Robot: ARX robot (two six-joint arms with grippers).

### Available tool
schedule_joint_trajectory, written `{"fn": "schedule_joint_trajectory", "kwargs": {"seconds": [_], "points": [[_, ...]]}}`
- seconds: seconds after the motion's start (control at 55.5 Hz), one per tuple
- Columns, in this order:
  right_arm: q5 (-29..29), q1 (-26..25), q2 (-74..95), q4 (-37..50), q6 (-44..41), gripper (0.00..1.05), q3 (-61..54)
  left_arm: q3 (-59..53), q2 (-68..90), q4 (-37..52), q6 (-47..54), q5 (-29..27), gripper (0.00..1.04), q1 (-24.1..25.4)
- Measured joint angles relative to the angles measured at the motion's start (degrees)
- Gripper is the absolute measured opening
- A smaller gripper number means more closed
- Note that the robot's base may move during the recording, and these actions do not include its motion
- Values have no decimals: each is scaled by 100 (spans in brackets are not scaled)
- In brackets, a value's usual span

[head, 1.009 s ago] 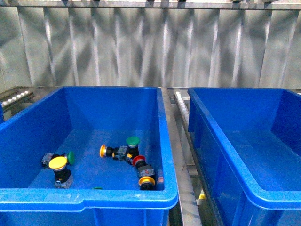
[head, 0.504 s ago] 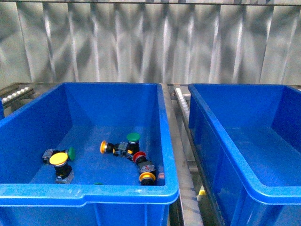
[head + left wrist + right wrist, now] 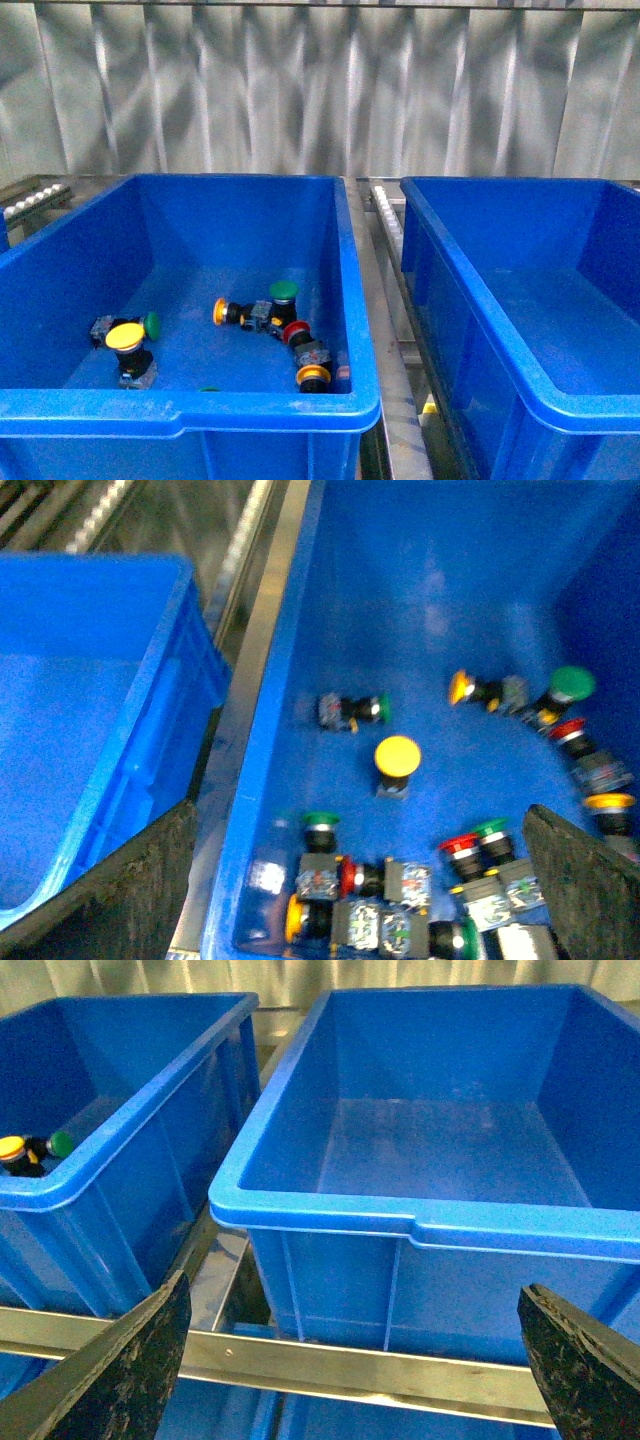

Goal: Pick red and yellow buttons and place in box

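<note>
L claw (image 3: 360, 810) wide, R claw (image 3: 352, 1282) wide, fingers (image 3: 100, 900) cut off by frame, red btn (image 3: 347, 877) blurred

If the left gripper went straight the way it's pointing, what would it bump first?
Probably the jumble of buttons on the floor of the blue bin, straight ahead of the open left gripper. Depth is unclear; maybe the yellow button beyond.

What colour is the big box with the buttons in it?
Blue. The box shows best in the front view.
</note>
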Motion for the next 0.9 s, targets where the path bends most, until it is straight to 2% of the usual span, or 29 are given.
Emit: {"fn": "schedule_joint_trajectory", "kwargs": {"seconds": [0.144,0.162,0.378,0.9], "points": [[0,-2,0,0,2,98,0,990,1342,-455,-236,-273,97,-50],[0,-2,2,0,2,98,0,1502,2022,-688,-428,-337,97,-149],[0,-2,0,0,0,98,0,2028,3088,-920,-498,-839,97,-221],[0,-2,0,0,0,98,0,2747,4470,-975,-826,-728,97,-212]]}}
